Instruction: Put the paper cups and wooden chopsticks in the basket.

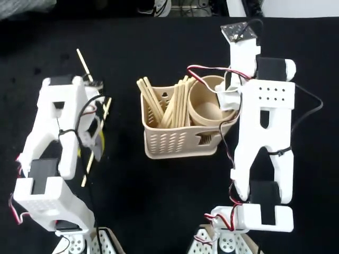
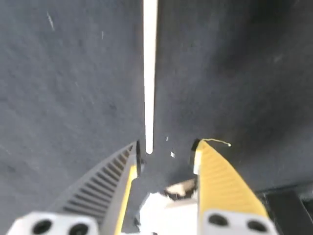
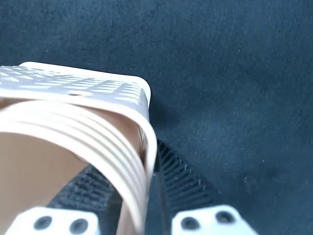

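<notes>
Ribbed jaws of the left gripper point(image 2: 166, 149) stand apart over the black cloth point(image 2: 58, 73), with 1 wooden chopstick point(image 2: 149, 73) lying flat, its end between their tips. At the high view's centre, the right gripper point(image 3: 146, 169) is clamped on the wall of the stacked paper cups point(image 3: 73, 132), which sit in the right half of the basket point(image 1: 177, 143) beside a bundle of chopsticks point(image 1: 169, 103).

Left gripper point(image 2: 166, 147) points down with jaws apart; right gripper point(image 3: 149, 166) has jaws narrowly pinched.
</notes>
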Available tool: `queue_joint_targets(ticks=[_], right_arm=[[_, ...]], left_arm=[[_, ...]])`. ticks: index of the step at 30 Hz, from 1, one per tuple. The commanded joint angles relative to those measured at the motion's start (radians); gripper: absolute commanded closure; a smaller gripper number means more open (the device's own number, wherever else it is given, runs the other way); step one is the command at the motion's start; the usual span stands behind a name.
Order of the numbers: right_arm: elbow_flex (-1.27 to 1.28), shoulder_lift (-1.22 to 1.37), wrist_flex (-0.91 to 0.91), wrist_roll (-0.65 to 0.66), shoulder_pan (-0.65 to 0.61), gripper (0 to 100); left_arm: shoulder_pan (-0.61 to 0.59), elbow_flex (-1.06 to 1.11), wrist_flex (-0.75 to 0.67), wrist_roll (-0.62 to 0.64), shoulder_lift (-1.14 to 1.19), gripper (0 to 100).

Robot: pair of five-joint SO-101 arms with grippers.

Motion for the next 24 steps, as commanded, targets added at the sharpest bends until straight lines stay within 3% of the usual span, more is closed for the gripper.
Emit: queue_joint_targets(ticks=[1,7,15,24], right_arm=[[0.004,-0.022,-0.008,-0.002,-0.026,98.6],[0.004,-0.022,-0.008,0.0,-0.025,98.6],[0.004,-0.022,-0.008,0.0,-0.025,98.6],[0.004,-0.022,-0.008,0.0,-0.025,98.6]], left_arm=[[0.093,-0.176,-0.025,-0.005,-0.034,80],[0.124,-0.213,-0.249,0.015,-0.021,79],[0.09,-0.294,-0.358,0.137,0.247,79],[0.09,-0.717,-0.054,0.141,0.551,80]])
